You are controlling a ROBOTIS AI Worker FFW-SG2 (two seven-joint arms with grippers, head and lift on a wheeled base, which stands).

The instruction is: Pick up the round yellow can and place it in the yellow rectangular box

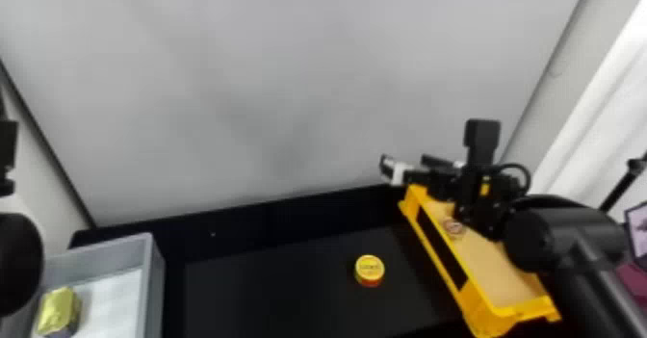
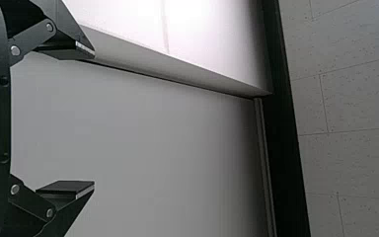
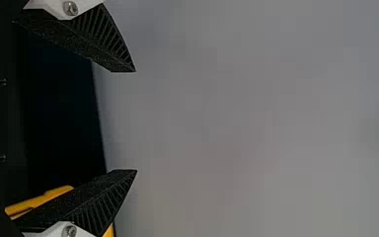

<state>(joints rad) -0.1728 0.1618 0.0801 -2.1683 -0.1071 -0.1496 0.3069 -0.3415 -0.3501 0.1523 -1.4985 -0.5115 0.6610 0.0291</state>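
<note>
Step in hand, by my reading: the approach, ahead of any grasp. The yellow can (image 1: 369, 269) sits upright on the dark table (image 1: 269, 289), low in the head view and right of centre, lid up, nothing touching it. The yellow box (image 1: 488, 313) lies just beyond it, running from right of centre down to the lower right, with a small round thing (image 1: 453, 227) inside near its far end.

My right gripper (image 3: 136, 121) is up over that far end in the head view, aimed towards the left of the frame. Fingers well spread, nothing between them. The left gripper (image 2: 94, 118) is also spread and empty; its arm is at the left edge of the head view, and I see no work for it here. Lower left corner: a gray tray (image 1: 155, 284) holding a gold packet (image 1: 58, 310), no part of this job.

Next move, as I judge it: bring the right gripper back and down the frame, clear of the box wall, turn the fingers down and straddle the can before closing. Then lift above the rim and carry it right, a short trip. Watch for the elbow or wrist catching the box on the way.
</note>
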